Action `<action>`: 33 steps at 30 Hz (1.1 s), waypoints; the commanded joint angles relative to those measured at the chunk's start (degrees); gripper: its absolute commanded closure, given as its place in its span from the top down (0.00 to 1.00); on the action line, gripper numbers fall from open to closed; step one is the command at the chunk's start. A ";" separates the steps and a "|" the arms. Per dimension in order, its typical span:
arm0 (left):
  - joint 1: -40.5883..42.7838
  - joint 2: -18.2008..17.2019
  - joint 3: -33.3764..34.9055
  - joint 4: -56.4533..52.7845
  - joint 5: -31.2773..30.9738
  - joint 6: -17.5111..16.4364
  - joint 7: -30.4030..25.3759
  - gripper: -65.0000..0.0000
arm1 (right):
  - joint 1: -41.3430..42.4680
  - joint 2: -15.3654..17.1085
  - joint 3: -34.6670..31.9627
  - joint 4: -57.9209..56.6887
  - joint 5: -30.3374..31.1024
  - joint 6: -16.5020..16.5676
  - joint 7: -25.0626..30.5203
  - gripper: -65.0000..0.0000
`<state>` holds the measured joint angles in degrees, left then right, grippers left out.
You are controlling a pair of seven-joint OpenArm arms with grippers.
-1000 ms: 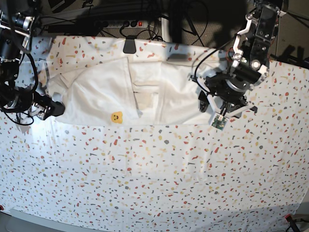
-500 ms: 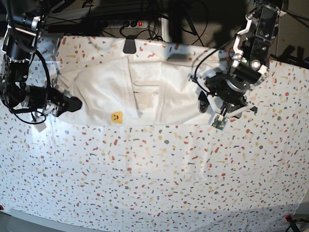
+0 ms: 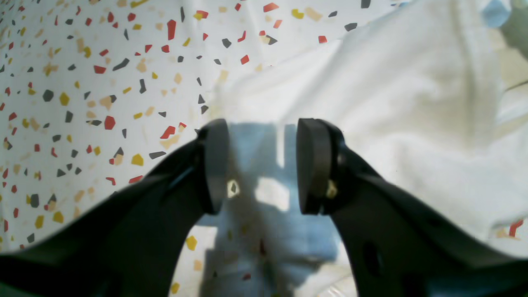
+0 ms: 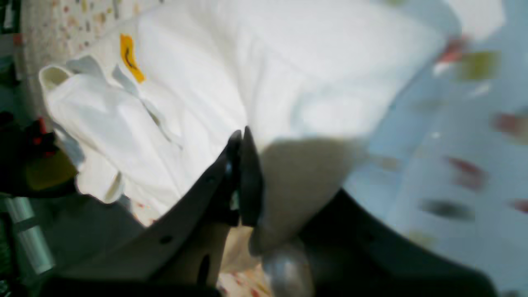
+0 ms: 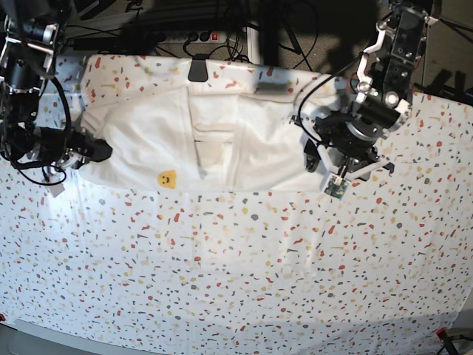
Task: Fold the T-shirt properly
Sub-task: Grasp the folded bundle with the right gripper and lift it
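A speckled cloth (image 5: 236,281) covers the bench. The white T-shirt (image 5: 222,144) lies along its far edge, long axis running left to right. The right tool (image 4: 243,177) has just snapped closed on the shirt's left end and tugged it slightly, so a fold looks ready to begin. The left tool (image 3: 258,165) hangs open over the other end.

T-shirt (image 5: 222,144): white, plain; small yellow smiley patch (image 5: 168,178) near its lower edge, left of centre in the base view. Same patch reads orange-yellow with a dark mark in the upper left of the right wrist view.

Cloth (image 5: 244,274) under it: white, speckled all over with red, yellow, grey and tan flecks.

Left gripper (image 3: 262,165): black fingers, dark grey pads; bluish shadow on the fabric between them.

Right gripper (image 4: 242,177): black.

Power strip (image 5: 185,35), top edge of base view: black, red switch.
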<state>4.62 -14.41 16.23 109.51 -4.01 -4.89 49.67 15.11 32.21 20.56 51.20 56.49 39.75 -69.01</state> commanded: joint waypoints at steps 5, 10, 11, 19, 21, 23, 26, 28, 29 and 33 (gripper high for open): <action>0.72 -0.07 -0.04 -2.01 -0.04 -0.02 -2.69 0.41 | 1.33 8.46 0.48 0.90 5.46 0.25 0.15 0.00; 2.73 -0.07 -0.04 -10.88 -3.43 -1.84 -10.99 0.41 | 1.33 9.68 0.46 1.14 15.17 0.25 -4.90 0.00; 2.82 -0.04 -0.04 -12.48 -4.85 -3.50 -12.48 0.41 | 1.31 9.25 0.46 1.40 17.00 0.25 -6.05 0.00; 2.82 2.64 0.02 -16.65 -11.32 -10.23 -15.61 0.41 | 1.20 1.11 0.46 12.98 22.49 0.25 -10.82 0.00; 2.84 3.30 0.02 -16.65 -11.30 -11.21 -16.15 0.41 | 1.22 -2.38 0.46 18.56 21.05 0.25 -10.99 0.00; 2.82 3.87 0.02 -16.65 -11.54 -12.07 -16.74 0.41 | 1.22 -6.25 0.44 24.11 19.45 0.25 -10.99 0.00; 2.82 5.25 0.02 -16.65 -11.47 -12.13 -16.79 0.41 | 1.20 -12.15 0.39 30.49 14.43 0.25 -10.99 0.00; 2.80 5.20 0.02 -16.65 -11.50 -12.13 -16.81 0.41 | 1.20 -16.48 0.37 33.03 11.15 0.25 -10.99 0.00; 2.80 5.07 0.00 -16.65 -11.45 -12.13 -16.76 0.41 | 1.18 -18.53 0.04 33.90 10.47 0.25 -10.99 0.00; 2.82 5.03 0.00 -16.65 -10.95 -12.13 -16.79 0.41 | 1.20 -24.55 -4.74 34.42 9.40 0.25 -10.99 0.00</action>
<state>7.92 -9.37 16.23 92.03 -14.55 -16.73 34.46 14.98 7.29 15.57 84.49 64.18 39.75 -80.88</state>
